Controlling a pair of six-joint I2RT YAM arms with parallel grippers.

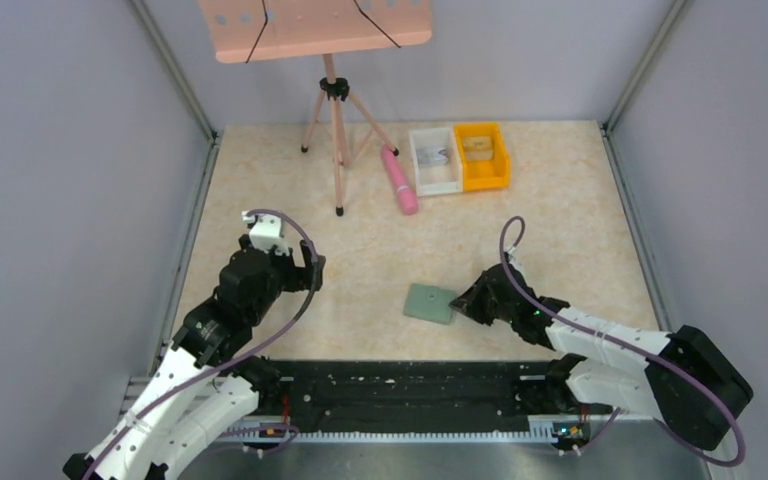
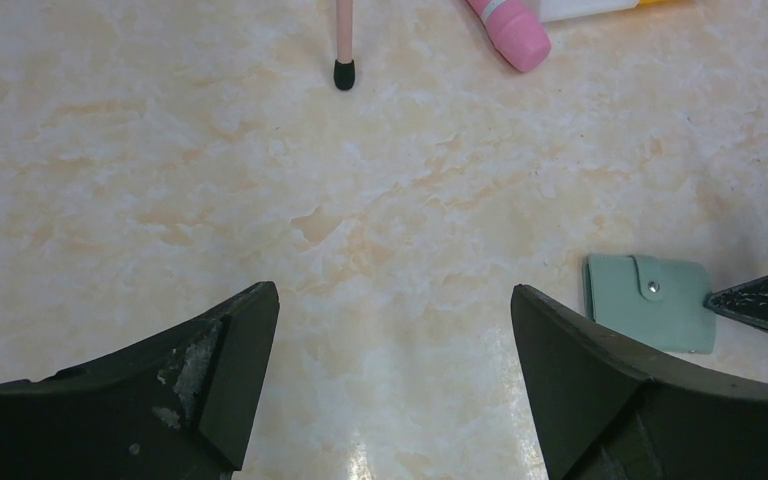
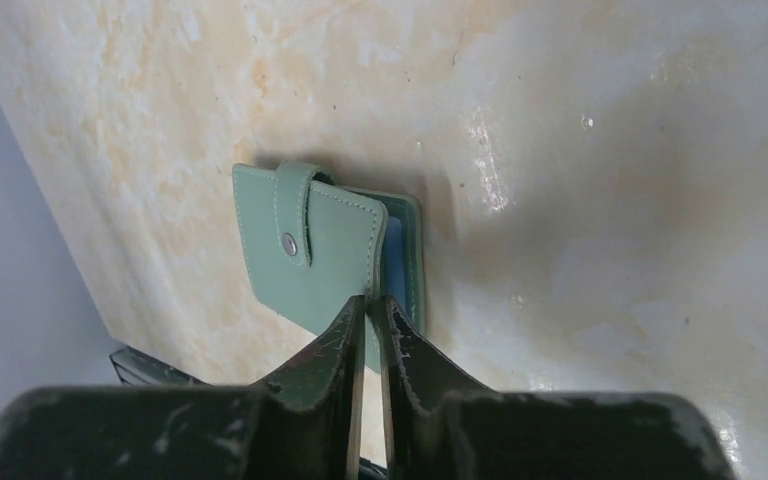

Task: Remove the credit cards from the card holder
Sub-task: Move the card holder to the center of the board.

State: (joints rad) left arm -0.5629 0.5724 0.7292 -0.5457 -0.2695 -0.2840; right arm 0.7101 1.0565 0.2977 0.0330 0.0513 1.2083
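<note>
The card holder (image 1: 428,302) lay flat on the desk (image 1: 560,220), near the front edge and a little right of the middle; its green cover faced up, with a strap and a small metal stud across it. The right pincer (image 3: 370,305) was at the holder's right side, its fingers drawn nearly together with the free edge of the cover between them; a strip of blue lining showed just beside that edge. The left pincer (image 2: 390,300) hung over bare desk well to the left of the holder, spread wide and gripping nothing; the holder showed at the right margin of its wrist view. At the back of the desk stood a pink stand (image 1: 335,120); a pink tube (image 1: 399,180) lay beside a white bin (image 1: 435,160), which touched an orange bin (image 1: 483,156).
</note>
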